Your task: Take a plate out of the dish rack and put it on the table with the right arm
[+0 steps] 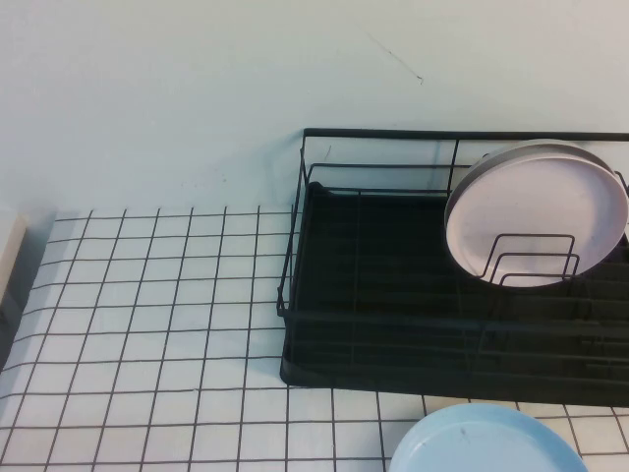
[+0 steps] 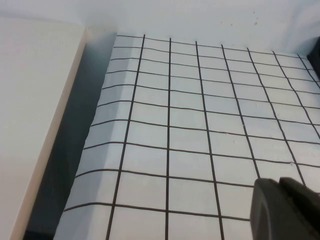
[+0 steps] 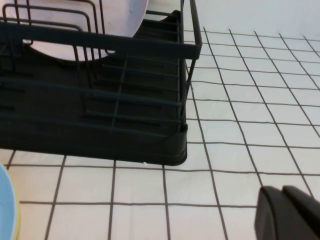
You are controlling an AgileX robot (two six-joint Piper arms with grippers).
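Note:
The pale pink plate (image 1: pixel 536 211) stands on edge in the black dish rack (image 1: pixel 393 295), leaning between upright wire dividers at the rack's right end. It also shows in the right wrist view (image 3: pixel 100 20), behind the rack's wires (image 3: pixel 100 100). Neither arm shows in the high view. My right gripper (image 3: pixel 287 212) is shut and empty, low over the white gridded table (image 3: pixel 240 125), apart from the rack's corner. My left gripper (image 2: pixel 285 207) is shut and empty over the table (image 2: pixel 190 125) far to the left.
A light blue plate (image 1: pixel 486 442) lies flat on the table in front of the rack; its edge shows in the right wrist view (image 3: pixel 6 205). A pale board (image 2: pixel 35 115) borders the table's left edge. A pale wall stands behind the table.

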